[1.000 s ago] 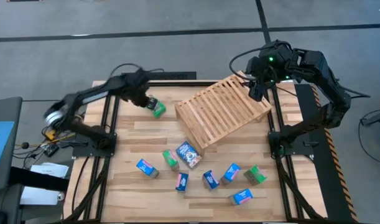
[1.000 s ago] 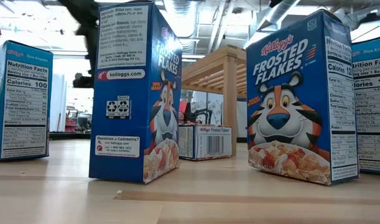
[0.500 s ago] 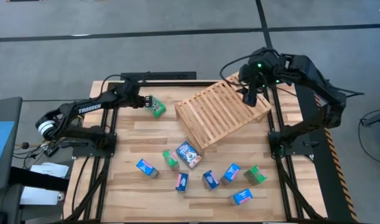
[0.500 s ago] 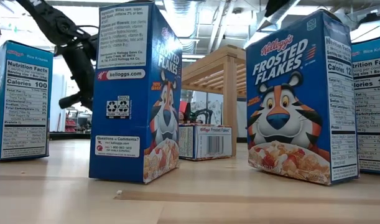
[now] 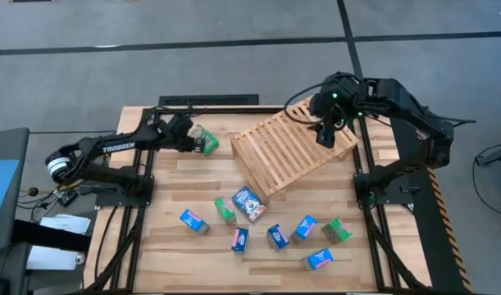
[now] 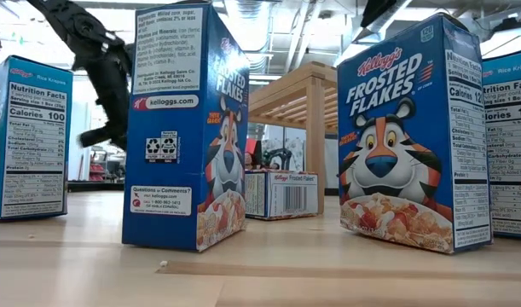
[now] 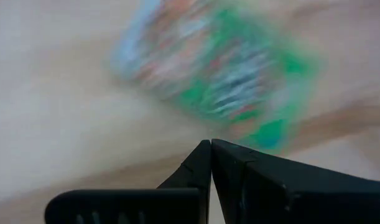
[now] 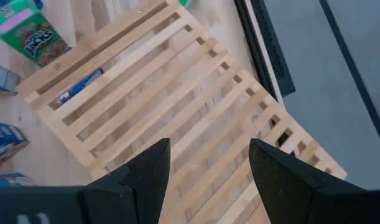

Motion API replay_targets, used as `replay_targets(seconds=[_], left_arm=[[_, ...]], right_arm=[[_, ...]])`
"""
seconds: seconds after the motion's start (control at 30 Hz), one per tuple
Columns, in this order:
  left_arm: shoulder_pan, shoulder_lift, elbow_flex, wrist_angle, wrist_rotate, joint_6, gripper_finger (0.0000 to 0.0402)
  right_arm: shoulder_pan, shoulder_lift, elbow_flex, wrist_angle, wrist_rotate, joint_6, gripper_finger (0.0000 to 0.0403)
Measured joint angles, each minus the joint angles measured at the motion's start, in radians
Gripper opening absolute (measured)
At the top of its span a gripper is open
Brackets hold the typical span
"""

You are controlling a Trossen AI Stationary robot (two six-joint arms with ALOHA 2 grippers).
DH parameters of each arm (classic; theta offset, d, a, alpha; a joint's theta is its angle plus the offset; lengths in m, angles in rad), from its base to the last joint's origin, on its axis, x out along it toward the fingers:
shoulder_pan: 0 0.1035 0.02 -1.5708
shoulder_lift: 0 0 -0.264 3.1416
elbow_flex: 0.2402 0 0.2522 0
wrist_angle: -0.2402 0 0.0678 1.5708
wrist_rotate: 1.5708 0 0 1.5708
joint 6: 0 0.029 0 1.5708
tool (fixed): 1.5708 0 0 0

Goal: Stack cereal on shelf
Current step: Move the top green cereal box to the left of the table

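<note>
left pincer: pressed together, beside green cereal box, upper left | right pincer: spread, over shelf, upper right

**Robot lab / test bay**

Plank table on a black metal frame, two arms bolted at its left & right edges. Grey concrete floor w/ taped lines. Cables & gear beside the left edge. Low view: open ceiling w/ ducts, strip lights.
</note>
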Motion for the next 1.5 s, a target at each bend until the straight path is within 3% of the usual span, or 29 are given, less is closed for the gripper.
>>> replay_targets(seconds=[0.23, 0.4, 0.67, 0.77, 0.97, 1.07, 1.23, 1.37, 1.5], left_arm=[[0.05, -0.019, -0.008, 0.2, -0.112, 0.101, 0.0], [0.093, 0.046, -0.063, 0.314, -0.029, 0.11, 0.0], [0.066, 0.104, -0.144, 0.335, -0.015, 0.019, 0.0], [0.018, 0.096, -0.169, 0.33, -0.017, -0.065, 0.0], [-0.132, 0.009, -0.17, 0.142, -0.003, -0.169, 0.0], [-0.21, -0.046, -0.17, 0.019, -0.041, -0.283, 0.0], [-0.341, -0.113, -0.175, -0.035, -0.087, -0.446, 0.0], [-0.463, -0.209, -0.151, -0.077, -0.166, -0.589, 0.0], [-0.555, -0.31, -0.098, -0.178, -0.307, -0.702, 0.0]], right_arm=[[0.031, 0.0, 0.0, 0.017, 0.0, 0.012, 0.0244], [0.052, 0.0, 0.0, 0.018, 0.0, 0.026, 0.0244], [0.06, 0.0, 0.0, 0.019, 0.0, 0.026, 0.0244], [0.06, 0.0, 0.0, 0.019, 0.0, 0.028, 0.0244], [0.06, 0.0, 0.0, 0.019, 0.0, 0.028, 0.0244], [0.06, 0.0, 0.0, 0.03, 0.0, 0.028, 0.0244], [0.069, 0.0, 0.0, 0.111, -0.025, 0.038, 0.0244], [0.094, -0.002, -0.03, 0.224, -0.048, 0.039, 0.0244], [0.111, 0.003, -0.08, 0.259, -0.051, 0.024, 0.0244]])
